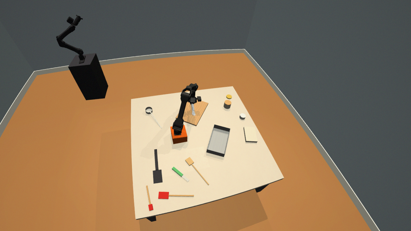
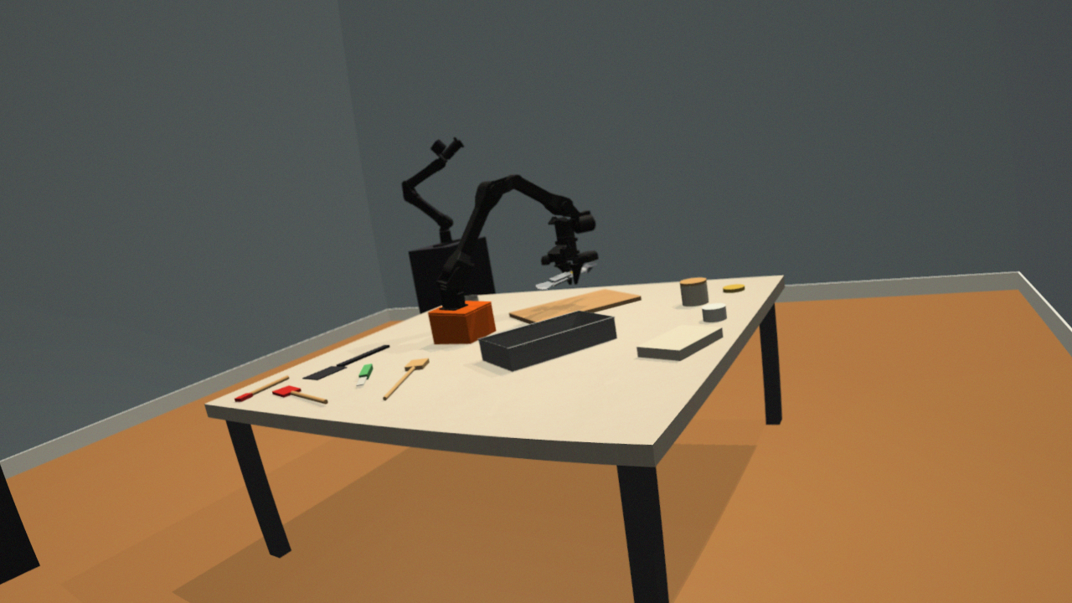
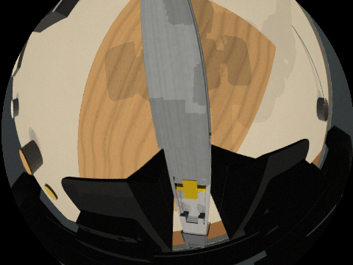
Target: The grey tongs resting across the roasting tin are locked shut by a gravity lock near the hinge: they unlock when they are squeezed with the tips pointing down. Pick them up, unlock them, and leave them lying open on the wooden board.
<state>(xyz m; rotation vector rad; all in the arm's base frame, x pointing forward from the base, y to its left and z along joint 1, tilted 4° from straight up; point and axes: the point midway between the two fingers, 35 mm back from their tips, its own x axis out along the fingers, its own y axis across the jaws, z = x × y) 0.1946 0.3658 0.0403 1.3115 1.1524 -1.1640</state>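
My gripper (image 1: 192, 102) (image 2: 572, 271) (image 3: 184, 147) is shut on the grey tongs (image 1: 193, 109) (image 2: 557, 280) (image 3: 176, 84) near their hinge end, where a yellow mark shows in the wrist view. The tongs lie roughly level in the air, a little above the wooden board (image 1: 201, 110) (image 2: 600, 300) (image 3: 113, 123). Their two arms lie close together, nearly closed. The dark roasting tin (image 1: 218, 140) (image 2: 547, 338) stands on the table in front of the board, with nothing in it.
The arm's orange base (image 1: 179, 135) (image 2: 461, 321) stands next to the board. A jar (image 1: 227, 104) (image 2: 693, 291), a yellow lid (image 1: 228, 96), a white puck (image 1: 242, 115) and a pale block (image 1: 250, 134) lie to the right. Spatulas and a strainer (image 1: 149, 110) lie to the left and front.
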